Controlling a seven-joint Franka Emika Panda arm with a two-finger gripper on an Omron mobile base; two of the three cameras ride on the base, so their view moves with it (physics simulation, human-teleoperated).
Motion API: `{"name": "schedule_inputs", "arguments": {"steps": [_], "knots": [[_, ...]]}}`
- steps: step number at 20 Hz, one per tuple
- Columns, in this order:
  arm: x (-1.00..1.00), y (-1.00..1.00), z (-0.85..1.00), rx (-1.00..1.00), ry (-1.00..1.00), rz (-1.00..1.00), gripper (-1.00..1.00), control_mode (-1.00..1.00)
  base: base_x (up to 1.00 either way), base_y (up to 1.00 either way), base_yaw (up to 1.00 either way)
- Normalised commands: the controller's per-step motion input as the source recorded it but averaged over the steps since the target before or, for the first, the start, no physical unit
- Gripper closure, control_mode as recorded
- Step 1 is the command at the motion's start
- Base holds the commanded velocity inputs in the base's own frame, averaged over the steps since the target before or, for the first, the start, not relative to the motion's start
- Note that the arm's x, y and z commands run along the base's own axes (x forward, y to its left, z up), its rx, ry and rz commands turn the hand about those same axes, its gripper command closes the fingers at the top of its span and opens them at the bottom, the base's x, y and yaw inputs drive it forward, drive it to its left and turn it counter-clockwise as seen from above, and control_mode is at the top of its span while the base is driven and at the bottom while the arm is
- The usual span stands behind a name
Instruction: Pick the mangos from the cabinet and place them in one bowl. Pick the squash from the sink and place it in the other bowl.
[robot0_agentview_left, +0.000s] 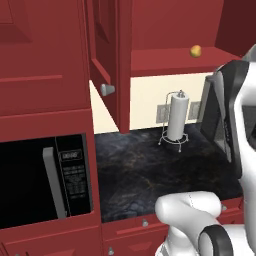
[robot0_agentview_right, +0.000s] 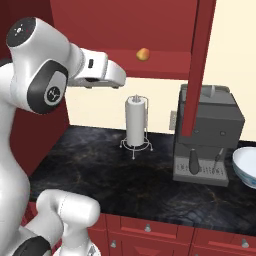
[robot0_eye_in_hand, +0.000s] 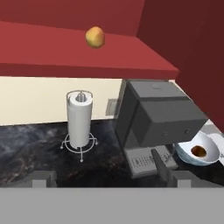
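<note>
On the red shelf (robot0_eye_in_hand: 87, 57) of the open wall cabinet (robot0_agentview_left: 107, 55) sits a yellow-orange mango (robot0_eye_in_hand: 95, 37) — small, round, alone on the board, well above the bench (robot0_agentview_right: 125, 175). From my hand view it lies up and a little left of centre; from the right base view I see it just past the end of my forearm, and from the left base view it sits far along the shelf, to the right.

My pincer (robot0_eye_in_hand: 109, 179) is released, its jaws spread wide with nothing between them; the two grey tips (robot0_eye_in_hand: 43, 178) show low in the hand view, clear of everything. My arm is raised to about shelf height, short of the fruit.

Below the shelf, on the black stone bench, a paper towel roll (robot0_eye_in_hand: 79, 118) stands upright in its wire holder, against the cream wall. Just to its right stands the grey coffee machine (robot0_eye_in_hand: 157, 118). Right of the machine rests the pale bluish-white bowl (robot0_eye_in_hand: 205, 146), and inside it lies a darker orange-brown mango (robot0_eye_in_hand: 198, 151) — one fruit already in the dish.

Far to the left, set in the red cabinetry, is a black microwave (robot0_agentview_left: 45, 180). The cabinet door (robot0_agentview_left: 117, 65) with its silver knob (robot0_agentview_left: 106, 89) stands swung open between the microwave and the towel roll.
</note>
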Motion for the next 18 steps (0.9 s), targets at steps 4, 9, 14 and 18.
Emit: {"name": "schedule_inputs", "arguments": {"steps": [4,9,14,18], "knots": [[0.03,-0.10,0.23,0.12,-0.14,0.00,-1.00,-1.00,0.00,0.00,0.00],[0.32,0.01,0.11,0.06,-0.21,0.01,-1.00,-1.00,0.00,0.00,0.00],[0.53,0.15,0.10,0.01,-0.20,0.00,-1.00,-1.00,0.00,0.00,0.00],[0.66,0.19,0.00,0.00,-0.13,0.00,-1.00,-1.00,0.00,0.00,0.00]]}}
